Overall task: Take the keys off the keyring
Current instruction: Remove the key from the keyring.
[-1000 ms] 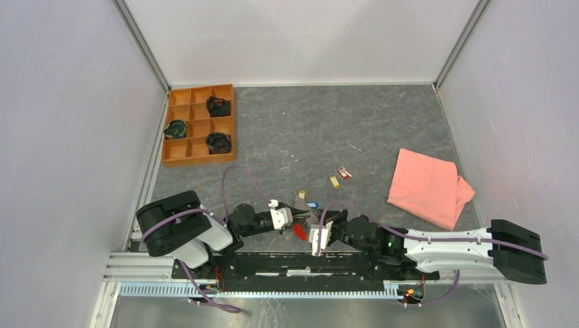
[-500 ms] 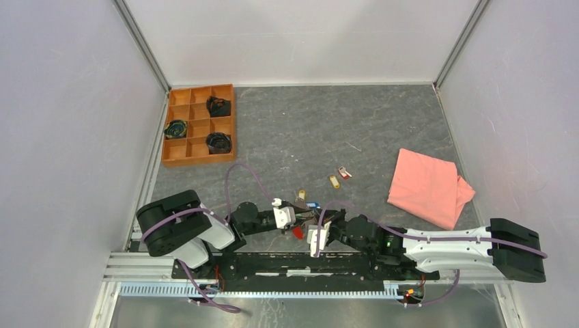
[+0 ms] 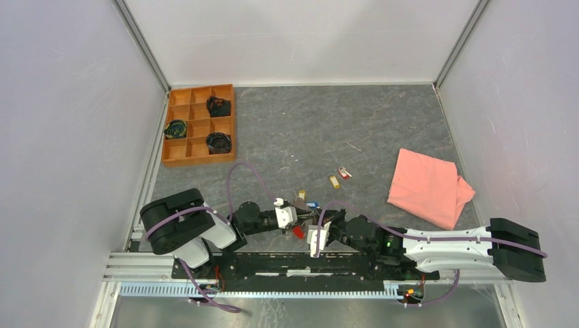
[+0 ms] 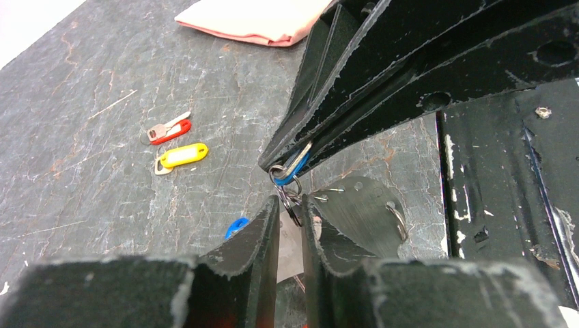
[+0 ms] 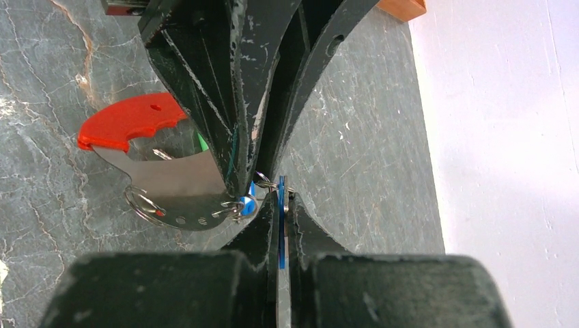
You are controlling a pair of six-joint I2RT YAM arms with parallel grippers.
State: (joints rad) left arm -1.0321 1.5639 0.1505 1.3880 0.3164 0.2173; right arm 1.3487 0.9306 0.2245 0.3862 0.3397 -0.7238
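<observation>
**Top view.** The worksite is found at 6 o'clock of the grey stone-patterned worktop (image 3: 355, 123), where both arms meet. A small yellow-headed metal key (image 3: 334, 181) and a small red-headed metal key (image 3: 345, 173) lie loose at 1 o'clock of it, already off the ring. A folded pink cloth (image 3: 429, 186) is noted at 3 o'clock.

**Left wrist view.** The left fingers (image 4: 270, 236) are held narrowly parted, with the thin metal keyring (image 4: 292, 207) in the gap. Whether it is pinched cannot be told. At 12 o'clock of the ring, a blue-headed key (image 4: 295, 164), apparently linked to it, is clamped by the right fingers (image 4: 382, 89). The keyring's flat silvery tab (image 4: 362, 212) hangs in the air at 3 o'clock.

**Right wrist view.** The right fingers are pressed together on the blue key's head, seen edge-on. The tab's red end is noted at 10 o'clock.

**Risks.**
- If the ring is not firmly gripped, a pull on the blue key would probably drag the whole bunch along rather than free the key.
- The thin key head could be lost from so slight a hold.
- With the fingertips this close, contact between the two pairs is judged likely.
</observation>
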